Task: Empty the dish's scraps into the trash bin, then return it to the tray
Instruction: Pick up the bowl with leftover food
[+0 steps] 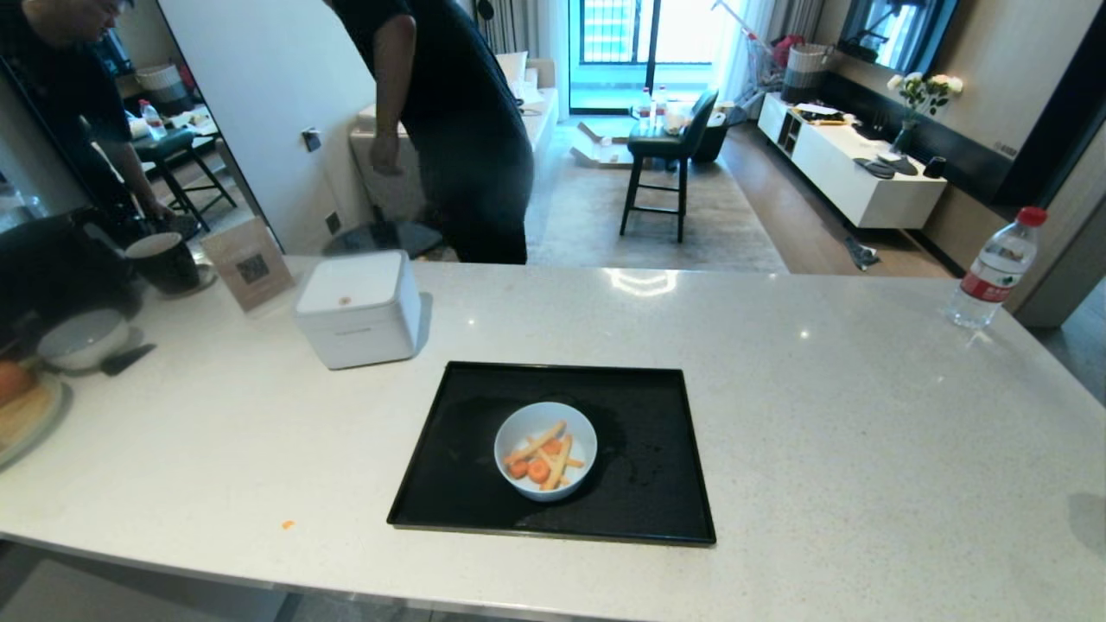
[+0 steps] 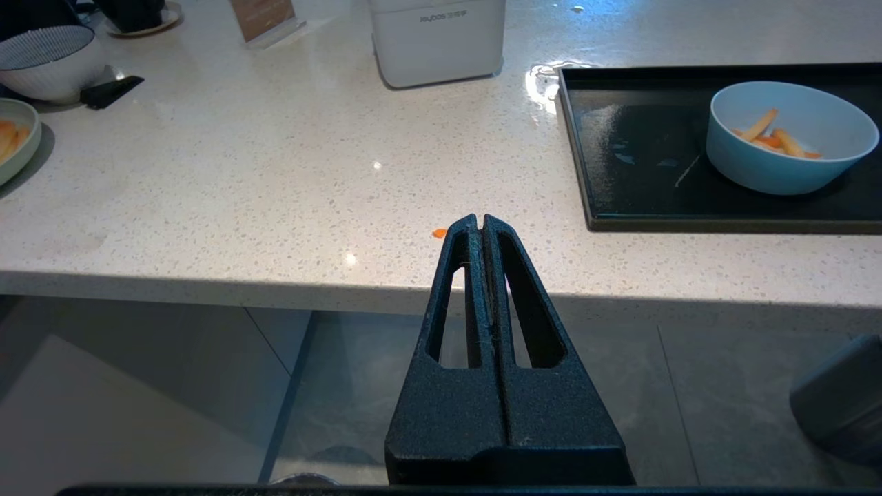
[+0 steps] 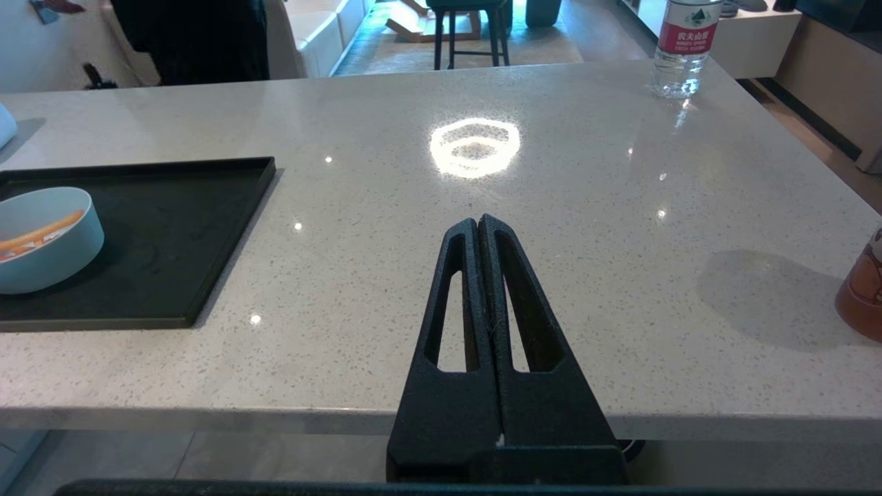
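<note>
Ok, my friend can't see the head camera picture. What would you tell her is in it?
A pale bowl of carrot and fry scraps sits on a black tray on a white counter. A white box stands nearby, and a person stands behind.

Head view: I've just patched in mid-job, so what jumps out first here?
The black tray sits mid-counter with the pale bowl on it, holding carrot rounds and fry sticks. A white box stands on the counter beyond the tray's far left corner, a water bottle at the far right, and a person in dark clothes stands beyond the counter. Both grippers, left and right, are shut at the counter's near edge.
</note>
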{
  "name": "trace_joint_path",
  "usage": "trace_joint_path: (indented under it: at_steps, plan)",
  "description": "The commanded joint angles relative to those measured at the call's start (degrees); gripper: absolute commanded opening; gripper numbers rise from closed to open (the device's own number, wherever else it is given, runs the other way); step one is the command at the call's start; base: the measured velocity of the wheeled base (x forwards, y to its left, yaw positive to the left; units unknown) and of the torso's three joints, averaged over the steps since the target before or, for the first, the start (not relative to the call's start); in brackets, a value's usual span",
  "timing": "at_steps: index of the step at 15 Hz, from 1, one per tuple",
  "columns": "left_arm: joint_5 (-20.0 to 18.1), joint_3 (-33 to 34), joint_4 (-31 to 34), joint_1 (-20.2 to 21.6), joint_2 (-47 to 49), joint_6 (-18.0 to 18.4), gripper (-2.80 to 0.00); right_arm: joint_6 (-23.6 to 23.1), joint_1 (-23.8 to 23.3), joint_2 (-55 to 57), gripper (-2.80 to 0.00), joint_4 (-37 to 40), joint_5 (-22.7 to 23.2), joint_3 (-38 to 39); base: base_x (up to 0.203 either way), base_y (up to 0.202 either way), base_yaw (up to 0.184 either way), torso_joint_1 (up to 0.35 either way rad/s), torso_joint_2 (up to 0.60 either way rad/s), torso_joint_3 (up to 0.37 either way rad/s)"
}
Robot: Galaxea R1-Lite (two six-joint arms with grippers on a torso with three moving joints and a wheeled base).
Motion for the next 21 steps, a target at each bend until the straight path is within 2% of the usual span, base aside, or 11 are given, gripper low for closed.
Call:
trace_joint_path:
  at_steps: [1,21]
  plan:
    - [-0.02,0.0,0.0,0.0,-0.02,0.02,-2.8,0.03,0.0,0.0,-2.8,-0.07,-0.01,0.0,0.0,0.0,0.0,0.0,0.0,0.0]
    - [-0.02,0.0,0.0,0.0,-0.02,0.02,-2.8,0.03,0.0,0.0,-2.8,-0.07,-0.01,0.0,0.0,0.0,0.0,0.0,0.0,0.0]
